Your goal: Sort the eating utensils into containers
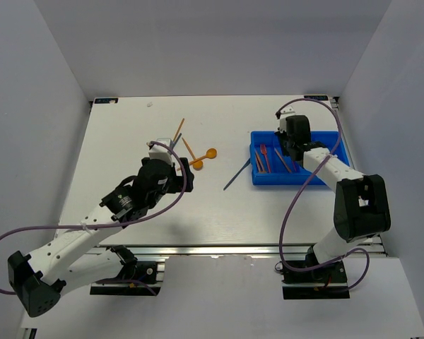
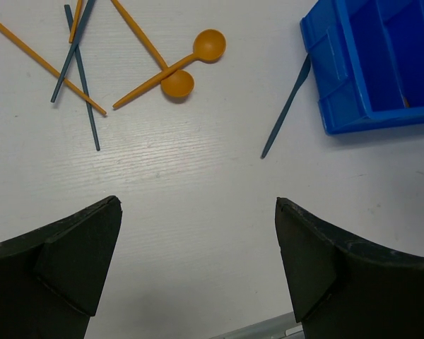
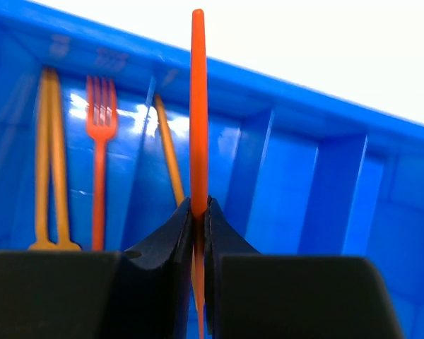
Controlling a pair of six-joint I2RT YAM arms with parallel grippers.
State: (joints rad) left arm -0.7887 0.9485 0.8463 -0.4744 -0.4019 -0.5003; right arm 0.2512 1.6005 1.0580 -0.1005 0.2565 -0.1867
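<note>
The blue divided tray (image 1: 297, 181) sits at the right of the table. My right gripper (image 3: 200, 201) hangs over it, shut on a thin orange utensil (image 3: 198, 106) that points ahead over the compartments. Inside the tray (image 3: 286, 191) lie two yellow-orange sticks (image 3: 49, 141), a red fork (image 3: 100, 141) and another orange stick (image 3: 168, 148). My left gripper (image 2: 198, 203) stands wide open above bare table, holding nothing. Beyond it lie two orange spoons (image 2: 210, 44), crossed orange sticks (image 2: 42, 60) and dark blue sticks (image 2: 81, 78). A dark blue utensil (image 2: 286, 109) lies just left of the tray (image 2: 353, 78).
White walls enclose the table on three sides. Purple cables (image 1: 297, 205) loop from both arms. The loose utensils (image 1: 191, 152) lie mid-table, between the left arm and the tray. The table's metal front edge (image 1: 219, 248) runs just behind the left gripper.
</note>
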